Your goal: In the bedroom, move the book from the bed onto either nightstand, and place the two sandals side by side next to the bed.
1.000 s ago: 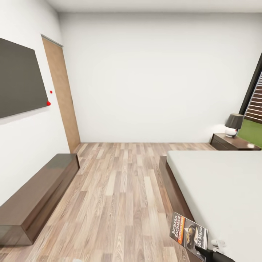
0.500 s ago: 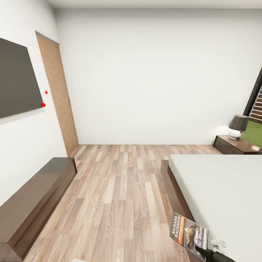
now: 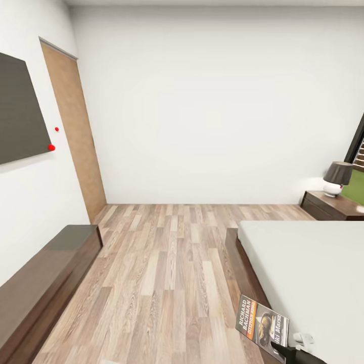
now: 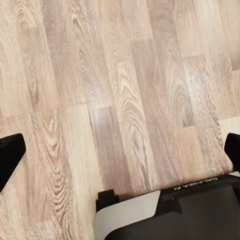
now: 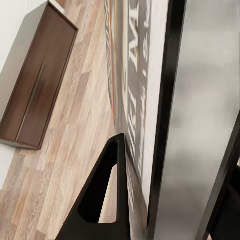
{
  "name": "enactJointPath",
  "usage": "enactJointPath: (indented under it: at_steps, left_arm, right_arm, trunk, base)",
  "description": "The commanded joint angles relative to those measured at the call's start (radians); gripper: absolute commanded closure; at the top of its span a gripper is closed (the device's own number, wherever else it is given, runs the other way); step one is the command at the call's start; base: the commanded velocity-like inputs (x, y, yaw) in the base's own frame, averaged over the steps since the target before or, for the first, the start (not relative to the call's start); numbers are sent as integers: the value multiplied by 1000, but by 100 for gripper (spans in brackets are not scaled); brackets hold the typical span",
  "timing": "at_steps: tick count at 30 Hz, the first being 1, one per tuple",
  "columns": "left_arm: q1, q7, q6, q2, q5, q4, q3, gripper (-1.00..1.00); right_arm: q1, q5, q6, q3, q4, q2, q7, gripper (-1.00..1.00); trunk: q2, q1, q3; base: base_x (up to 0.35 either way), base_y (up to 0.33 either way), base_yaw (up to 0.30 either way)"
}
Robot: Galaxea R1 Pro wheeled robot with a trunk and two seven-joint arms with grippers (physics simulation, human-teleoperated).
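Bed (image 3: 313, 273): grey mattress at the head view's right. Nightstand (image 3: 333, 206): beyond the bed, carrying a lamp (image 3: 337, 178). Book (image 3: 262, 326): held upright beside the bed edge. Right gripper (image 3: 288, 349): clamped on the book's lower edge. Left gripper (image 4: 120, 155): jaws wide apart over the floor (image 4: 125, 90).
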Motion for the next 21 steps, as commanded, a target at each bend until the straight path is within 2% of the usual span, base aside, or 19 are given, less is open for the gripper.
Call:
enactJointPath:
  at_steps: [1,21]
  left_arm:
    - [-1,-3,-4,0,-11,1,8,-100]
    - [-1,-4,-4,0,-10,1,8,-100]
  right_arm:
    - [-2,-8,-8,4,4,0,4,100]
    - [-2,-8,-8,4,4,0,4,100]
  trunk:
    - [-2,1,-2]
    - [-2,1,-2]
  base:
    - [332,0,0]
    - [332,0,0]
